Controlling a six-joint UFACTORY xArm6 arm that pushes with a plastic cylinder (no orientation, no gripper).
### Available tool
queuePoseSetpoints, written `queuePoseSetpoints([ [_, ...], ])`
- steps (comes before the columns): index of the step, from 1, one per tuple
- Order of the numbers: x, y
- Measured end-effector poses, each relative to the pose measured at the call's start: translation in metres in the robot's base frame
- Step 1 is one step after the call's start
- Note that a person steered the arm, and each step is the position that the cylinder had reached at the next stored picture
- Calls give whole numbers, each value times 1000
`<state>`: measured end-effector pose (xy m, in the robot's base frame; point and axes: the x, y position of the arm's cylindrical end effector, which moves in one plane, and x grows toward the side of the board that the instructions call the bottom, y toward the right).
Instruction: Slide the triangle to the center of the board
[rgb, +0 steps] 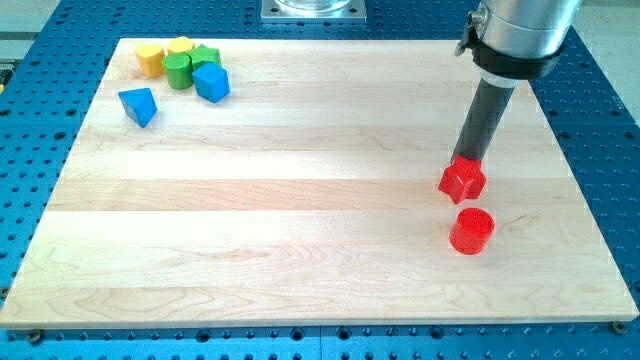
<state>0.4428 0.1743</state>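
Note:
The blue triangle (139, 105) lies near the view's top left of the wooden board (300, 240), alone and just below a cluster of blocks. My tip (467, 160) is far off at the view's right, touching the top edge of a red star-shaped block (462, 180). A red cylinder (471, 231) stands just below that star.
The cluster at the view's top left holds a yellow block (149, 59), another yellow block (180, 47), a green cylinder (179, 71), a green block (206, 56) and a blue block (211, 82). A blue perforated table (600, 90) surrounds the board.

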Motion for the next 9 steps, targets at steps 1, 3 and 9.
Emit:
queuePoseSetpoints([
  [1,-8,-3],
  [3,10,-29],
  [9,-90,-431],
])
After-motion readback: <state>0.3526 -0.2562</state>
